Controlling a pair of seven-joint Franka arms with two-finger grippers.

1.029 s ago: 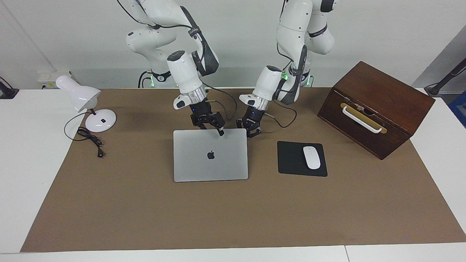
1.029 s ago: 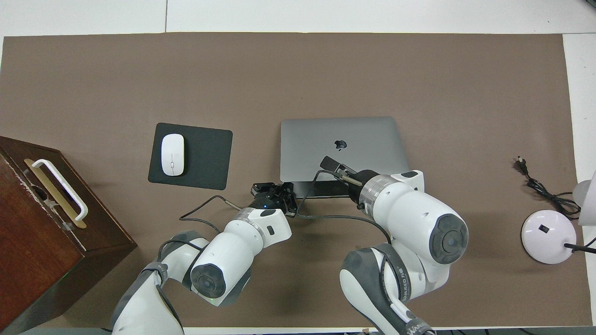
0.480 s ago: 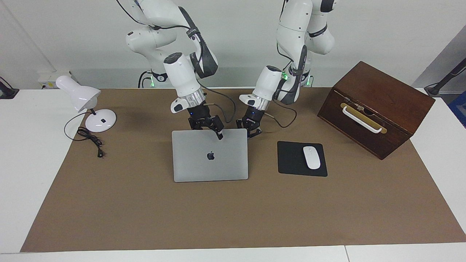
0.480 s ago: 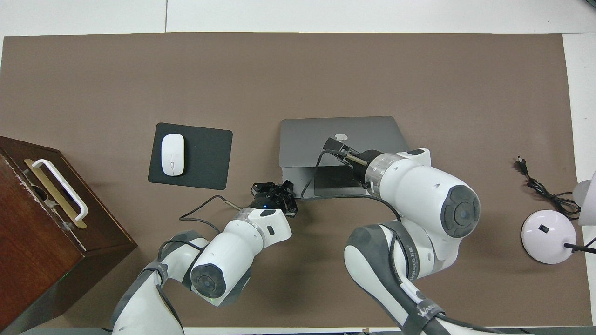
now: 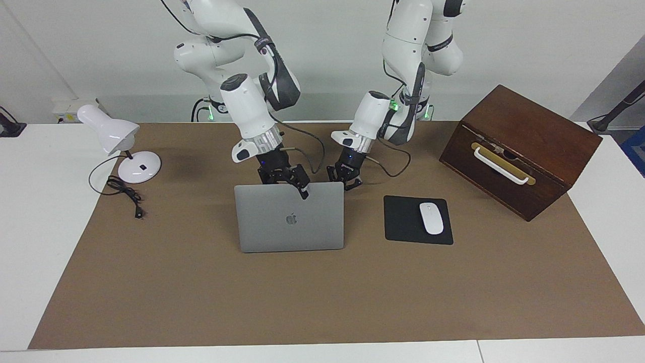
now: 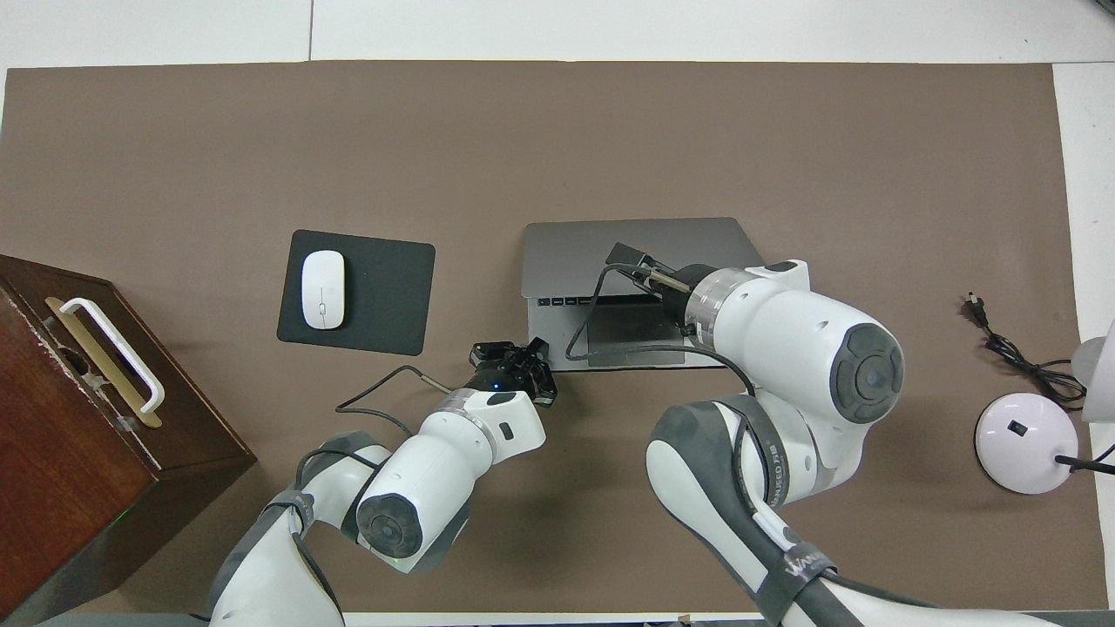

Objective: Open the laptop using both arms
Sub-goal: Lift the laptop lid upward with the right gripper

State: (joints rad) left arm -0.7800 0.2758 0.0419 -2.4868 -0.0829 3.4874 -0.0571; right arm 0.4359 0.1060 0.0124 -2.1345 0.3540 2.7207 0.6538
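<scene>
Currently: left gripper [image 5: 347, 182] low at laptop [image 5: 289, 222] base corner nearest robots, toward left arm's end; fingers closed, nothing seen between them. Right gripper [image 5: 304, 191] on raised lid's top edge; whether fingers clamp lid cannot be told. Laptop at mat centre, hinge edge farthest from robots, lid partly up, keyboard deck [image 6: 623, 324] exposed. Lid stands steeper than a second ago; right gripper has risen with it. Mouse [image 5: 431, 218] on mouse pad [image 5: 403, 222] beside laptop. Wooden box [image 5: 519, 148] closed. Broad bare mat [image 5: 322, 297] farther out.
</scene>
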